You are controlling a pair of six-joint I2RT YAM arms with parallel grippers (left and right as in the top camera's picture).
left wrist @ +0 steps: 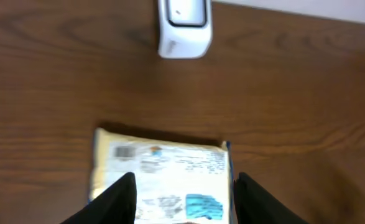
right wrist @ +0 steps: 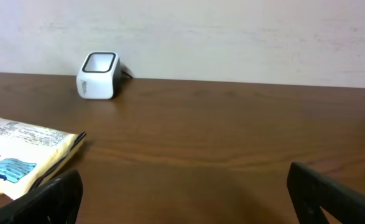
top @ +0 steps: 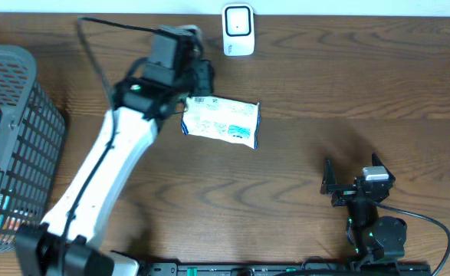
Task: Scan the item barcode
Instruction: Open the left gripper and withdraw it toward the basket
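Packet lies flat on the table, near the scanner and just on the arms' side of it, label face up. Its barcode sits at the corner to the scanner's left, printed side facing the ceiling rather than the scanner's window. The scanner stands upright at the table's far edge, apart from the packet with bare wood between them.

The left gripper hangs over the packet's end to the left of the scanner. In the left wrist view its two dark fingers stand apart on either side of the packet: the jaws are parted and not pinching it. One finger overlaps the packet's edge in that view; it is well above the packet and does not touch it. The barcode shows ahead of the fingers, and the scanner beyond it.

The right gripper rests well away from the scanner, toward the near right of the table, jaws spread wide with nothing between them. Its camera sees the scanner far off and the packet to the left.

A mesh basket stands far left of the scanner, with some items inside.
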